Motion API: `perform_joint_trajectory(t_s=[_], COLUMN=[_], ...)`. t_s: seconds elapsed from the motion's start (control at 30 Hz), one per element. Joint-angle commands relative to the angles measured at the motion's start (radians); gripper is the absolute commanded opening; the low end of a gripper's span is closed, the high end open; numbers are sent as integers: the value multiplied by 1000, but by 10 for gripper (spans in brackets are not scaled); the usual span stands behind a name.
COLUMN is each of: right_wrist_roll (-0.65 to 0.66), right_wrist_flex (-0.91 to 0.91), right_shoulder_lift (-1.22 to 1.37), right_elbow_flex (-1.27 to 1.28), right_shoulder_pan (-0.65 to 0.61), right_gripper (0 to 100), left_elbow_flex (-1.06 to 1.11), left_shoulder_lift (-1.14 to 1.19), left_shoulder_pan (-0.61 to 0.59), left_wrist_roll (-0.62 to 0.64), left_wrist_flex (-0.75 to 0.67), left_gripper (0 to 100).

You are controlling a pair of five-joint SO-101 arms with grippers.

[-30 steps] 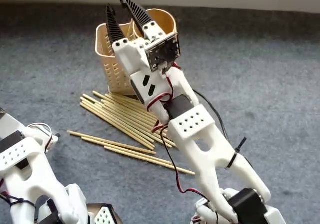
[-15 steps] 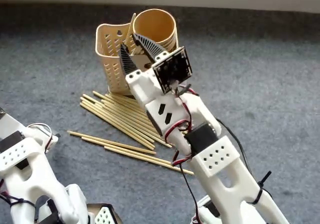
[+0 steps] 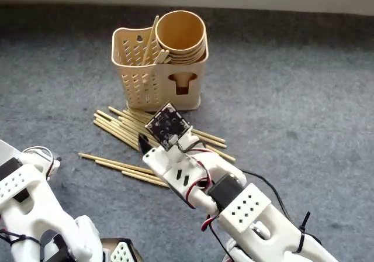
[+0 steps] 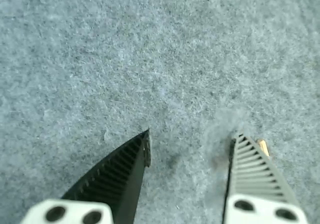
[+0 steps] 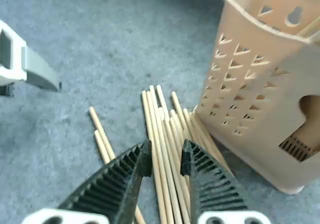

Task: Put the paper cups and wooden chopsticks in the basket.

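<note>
The wooden chopsticks (image 5: 155,115) look light, stiff and slippery. The right gripper (image 5: 166,159), slightly open and empty, should pinch one mid-length. The left gripper (image 4: 190,144) is wide open, also empty.

White plastic arm shells (image 3: 248,206) carry dotted hole patterns, black servos (image 3: 225,187) and red-black cables (image 3: 190,193). The right gripper (image 5: 165,158) has black, ribbed, tapered fingers (image 5: 120,184).
</note>
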Motion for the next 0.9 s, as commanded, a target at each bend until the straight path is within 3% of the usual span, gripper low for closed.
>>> perform_joint_trajectory(t_s=[0.0,0.27,0.53,0.87], right_wrist_roll=[5,6,8,9], right_wrist_flex=[41,39,35,35], right_shoulder_lift=[-25,170,463,653], right_elbow_flex=[28,120,-77,-148], right_shoulder_pan=[-47,-165,-165,-156], right_gripper=[108,108,108,108], left_elbow_flex=[-5,-5,-5,-5], left_shoulder_lift=[-4,-4,-4,-4], left_shoulder_pan=[-8,-8,-8,-4], left_wrist_roll=[3,3,3,3], left_wrist_flex=[-14,-14,-12,-11], left_gripper=[249,249,249,249])
